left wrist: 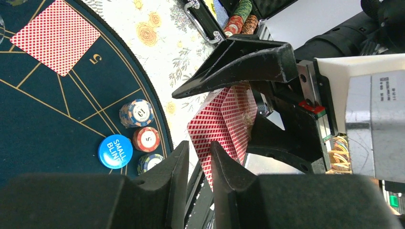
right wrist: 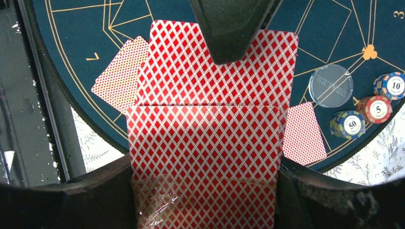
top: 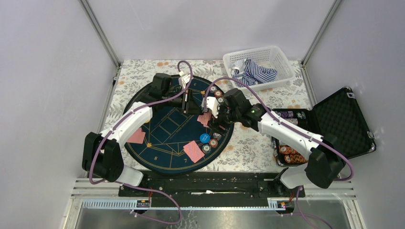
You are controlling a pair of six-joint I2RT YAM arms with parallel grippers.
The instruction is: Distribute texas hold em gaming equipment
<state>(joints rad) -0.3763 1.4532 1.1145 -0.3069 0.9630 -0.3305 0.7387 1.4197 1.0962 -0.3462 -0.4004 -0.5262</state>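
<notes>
Red-backed cards in a deck point(right wrist: 205, 143) are clenched by the right hand point(right wrist: 205, 200), which is held above the navy mat point(top: 162, 138). One top card point(right wrist: 191, 62) stands partway out of the deck. Its edge is seen between the narrowly parted fingers of the left hand point(left wrist: 200, 155); whether it is truly pinched cannot be told. Loose cards point(left wrist: 56, 36) are laid face down on the mat. Short chip stacks point(left wrist: 136, 112) and a blue disc point(left wrist: 115, 151) marked small blind are set just beside each other at the mat's rim. A clear dealer disc point(right wrist: 330, 85) is seen near other chips. Farther right on the counter point(top: 248, 148), an open black case point(top: 334, 119) holding more chips is placed. A white basket point(top: 260, 59) is set at the far edge.
</notes>
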